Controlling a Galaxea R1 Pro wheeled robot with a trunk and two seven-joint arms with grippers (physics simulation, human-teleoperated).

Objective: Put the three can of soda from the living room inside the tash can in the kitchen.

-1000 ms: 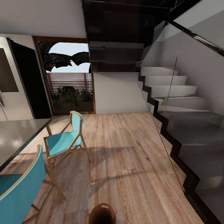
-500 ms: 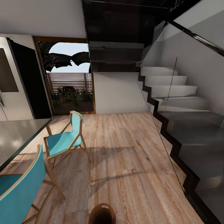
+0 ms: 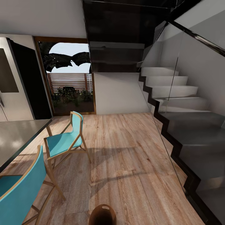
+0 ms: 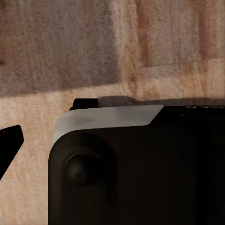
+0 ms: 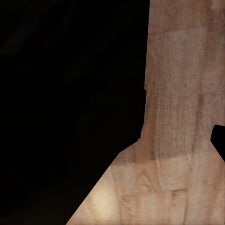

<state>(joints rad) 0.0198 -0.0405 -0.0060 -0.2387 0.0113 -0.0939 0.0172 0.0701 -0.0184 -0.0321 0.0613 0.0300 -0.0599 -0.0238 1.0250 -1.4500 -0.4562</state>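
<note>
The tash can (image 3: 103,215), a small round brown bin with a dark inside and a slot cut-out near its rim, stands on the wood floor at the bottom edge of the head view, just in front of me. The cans of soda are out of view. In the left wrist view a dark fingertip (image 4: 10,143) sits at the frame's edge beside a black and grey part of the robot (image 4: 140,164), over floorboards. The right wrist view has a dark fingertip (image 5: 219,140) at its edge and a black mass. Nothing lies between the fingers in either view.
Two teal wood-framed chairs (image 3: 64,142) (image 3: 18,190) stand by a grey table (image 3: 15,137) on the left. A steel fridge (image 3: 9,84) and a glass door (image 3: 70,81) lie beyond. A staircase (image 3: 187,125) with a glass balustrade runs along the right. Open wood floor (image 3: 125,156) lies between.
</note>
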